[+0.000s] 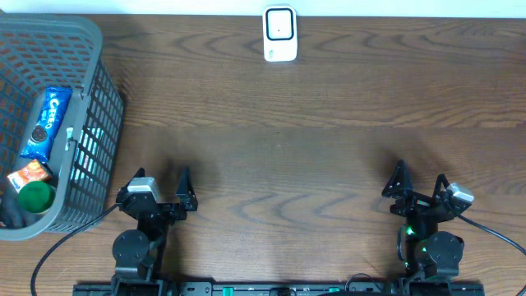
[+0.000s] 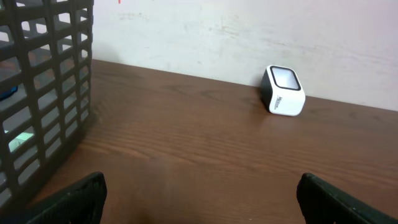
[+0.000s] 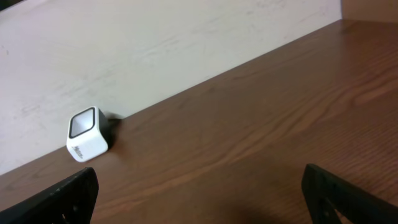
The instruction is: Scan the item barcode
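- The overhead view looks straight down from high up on the whole table (image 1: pixel 329 107).
- Both wrist views sit low near the front edge, facing the back edge.
- All three share the scanner (image 1: pixel 279 34) at the back edge.

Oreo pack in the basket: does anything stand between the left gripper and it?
Yes. The grey basket's side wall stands between the open left gripper and the Oreo pack, which lies inside. The basket is open on top. Nothing visible stands between the basket and the white scanner.
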### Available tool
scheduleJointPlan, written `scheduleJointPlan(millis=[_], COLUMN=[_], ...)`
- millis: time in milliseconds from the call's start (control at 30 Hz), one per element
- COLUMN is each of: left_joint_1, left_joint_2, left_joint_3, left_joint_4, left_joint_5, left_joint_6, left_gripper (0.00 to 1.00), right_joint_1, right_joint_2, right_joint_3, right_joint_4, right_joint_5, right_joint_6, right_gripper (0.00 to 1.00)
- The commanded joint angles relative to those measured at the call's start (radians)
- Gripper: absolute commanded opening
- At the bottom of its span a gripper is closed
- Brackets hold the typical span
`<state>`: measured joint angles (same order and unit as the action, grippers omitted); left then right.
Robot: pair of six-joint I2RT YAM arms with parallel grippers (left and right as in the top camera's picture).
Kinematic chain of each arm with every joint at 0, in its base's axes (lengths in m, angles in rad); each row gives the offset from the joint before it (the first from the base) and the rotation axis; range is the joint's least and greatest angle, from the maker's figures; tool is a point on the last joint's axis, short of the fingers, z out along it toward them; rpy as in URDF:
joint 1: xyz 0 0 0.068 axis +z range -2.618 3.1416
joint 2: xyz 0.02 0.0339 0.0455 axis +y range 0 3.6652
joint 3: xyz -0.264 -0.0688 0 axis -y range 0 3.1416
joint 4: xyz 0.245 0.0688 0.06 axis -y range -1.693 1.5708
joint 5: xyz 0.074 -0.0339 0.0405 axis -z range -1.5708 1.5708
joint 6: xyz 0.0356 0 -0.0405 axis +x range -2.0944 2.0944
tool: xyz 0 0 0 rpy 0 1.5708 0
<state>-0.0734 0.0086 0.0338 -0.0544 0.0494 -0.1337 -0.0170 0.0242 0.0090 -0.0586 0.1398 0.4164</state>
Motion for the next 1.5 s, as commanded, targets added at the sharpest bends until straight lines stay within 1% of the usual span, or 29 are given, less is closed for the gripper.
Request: scheduleJointPlan(millis=[0, 1267, 1367, 1467], left_joint_1=[-0.001, -0.001, -0.001, -0.001], left_joint_2=[0.004, 0.004, 0.004, 0.004], left_joint_3=[-0.030, -0.030, -0.030, -0.030], left_joint_4=[-0.012, -0.012, -0.011, -0.014], left_joint_5=[-0.009, -0.009, -0.041, -0.038], left_joint_6=[0.009, 0.009, 0.009, 0.005], left_gripper=[0.98, 0.98, 0.98, 0.98], right_joint_1=[0.012, 0.012, 0.012, 0.012], right_joint_2=[0.003, 0.003, 0.003, 0.003], right_joint_3=[-0.003, -0.003, -0.003, -0.003], right_joint_4=[-0.001, -0.001, -0.001, -0.001], right_joint_5=[0.012, 0.012, 0.012, 0.012], right_joint_6=[-0.010, -0.010, -0.010, -0.010], right_gripper=[0.99, 0.99, 0.99, 0.99])
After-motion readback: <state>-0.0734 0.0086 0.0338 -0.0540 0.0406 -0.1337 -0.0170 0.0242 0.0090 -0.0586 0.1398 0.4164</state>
